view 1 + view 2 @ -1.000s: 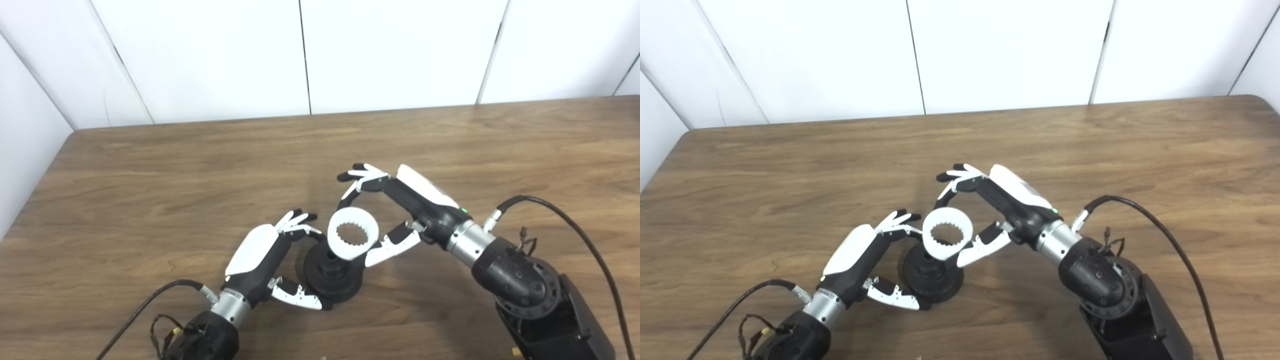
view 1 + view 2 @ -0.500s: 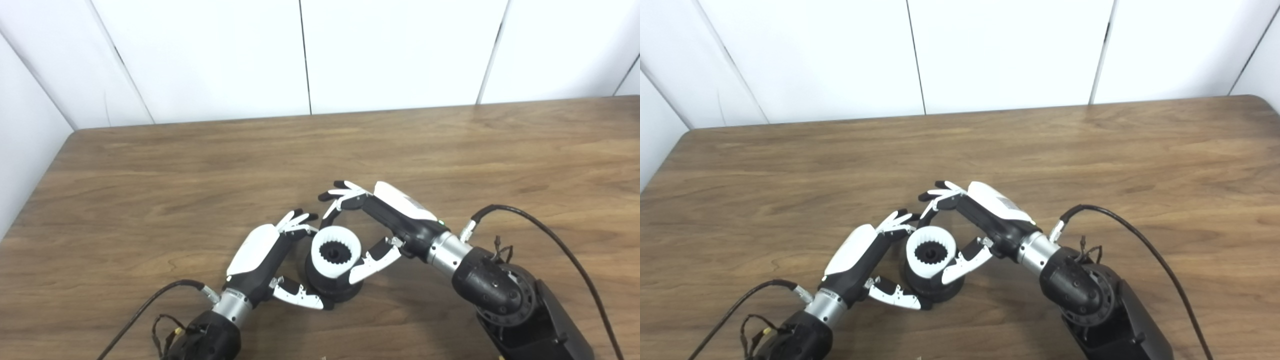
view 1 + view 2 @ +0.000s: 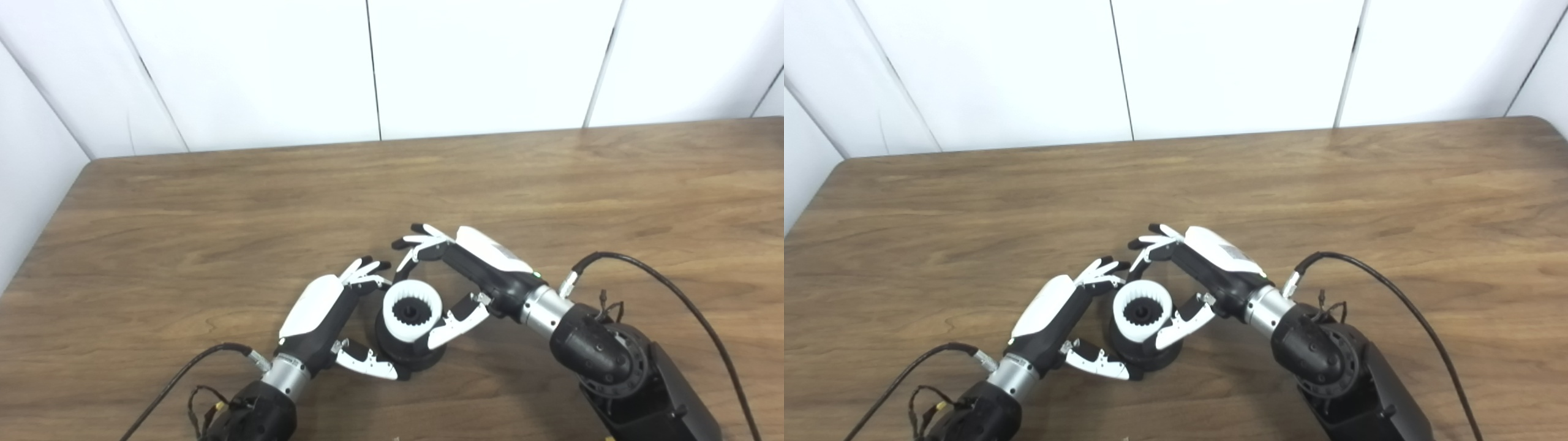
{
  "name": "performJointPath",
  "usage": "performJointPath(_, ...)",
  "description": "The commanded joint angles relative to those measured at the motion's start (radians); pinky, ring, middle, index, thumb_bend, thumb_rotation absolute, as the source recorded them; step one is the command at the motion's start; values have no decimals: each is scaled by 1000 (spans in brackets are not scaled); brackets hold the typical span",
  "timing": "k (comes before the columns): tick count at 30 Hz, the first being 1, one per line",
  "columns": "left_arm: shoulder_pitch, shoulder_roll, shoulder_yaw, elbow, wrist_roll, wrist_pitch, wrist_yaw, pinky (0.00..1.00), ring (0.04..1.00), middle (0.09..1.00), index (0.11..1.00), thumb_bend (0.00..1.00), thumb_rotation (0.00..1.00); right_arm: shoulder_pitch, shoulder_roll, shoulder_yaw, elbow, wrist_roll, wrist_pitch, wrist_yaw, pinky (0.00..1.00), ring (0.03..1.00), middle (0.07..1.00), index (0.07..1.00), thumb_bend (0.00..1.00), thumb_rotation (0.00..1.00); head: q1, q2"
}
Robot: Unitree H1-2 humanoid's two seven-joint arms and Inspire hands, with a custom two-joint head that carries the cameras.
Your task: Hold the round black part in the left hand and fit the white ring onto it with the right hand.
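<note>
The round black part (image 3: 405,358) stands on the wooden table (image 3: 184,214) near its front edge. My left hand (image 3: 324,309) is shut on it, fingers at its far side and thumb at its near side. The white toothed ring (image 3: 411,309) is held low over the black part's upper section, with the black hub showing through its hole. My right hand (image 3: 465,275) is shut on the ring, thumb against its right side and fingers curled over its far side. The same scene shows in the right eye view, with the ring (image 3: 1142,308) between the left hand (image 3: 1053,312) and the right hand (image 3: 1206,269).
A black cable (image 3: 680,294) loops from the right forearm over the table. Another cable (image 3: 177,380) trails from the left wrist. White wall panels stand behind the table's far edge. The table's left edge (image 3: 43,233) runs close to a side wall.
My right hand brought the white ring down and to the left, from tilted in the air beside the black part to held just over it. The left hand stayed put.
</note>
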Motion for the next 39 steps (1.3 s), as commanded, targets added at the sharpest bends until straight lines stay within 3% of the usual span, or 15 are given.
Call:
performJointPath(1, -15, 3, 3, -3, 0, -24, 19, 924, 989, 923, 626, 867, 184, -32, 6, -9, -15, 4, -45, -8, 924, 993, 881, 487, 524, 156, -1, 1)
performJointPath(25, -17, -10, 5, -17, -10, -6, 7, 941, 992, 924, 629, 871, 198, -37, -17, -2, 13, -29, -53, 21, 859, 977, 878, 492, 523, 159, 1, 7)
performJointPath(26, -17, -11, 5, -17, -9, -6, 7, 936, 992, 921, 634, 875, 203, -38, -19, 0, 14, -34, -49, 27, 861, 977, 881, 590, 846, 288, 1, 7)
performJointPath(27, -17, -11, 5, -18, -12, -4, 4, 939, 994, 922, 638, 874, 205, -39, -21, 3, 14, -42, -43, 35, 862, 977, 882, 609, 905, 314, 2, 7)
performJointPath(31, -16, -15, 7, -19, -25, 3, -2, 941, 998, 922, 667, 891, 229, -39, -23, 4, 19, -54, -48, 45, 854, 969, 880, 632, 992, 342, 3, 8)
performJointPath(39, -23, -13, 3, -12, -12, 11, -1, 943, 994, 915, 721, 956, 298, -41, -27, -3, 20, -65, -43, 61, 858, 974, 884, 635, 1000, 388, 8, 7)
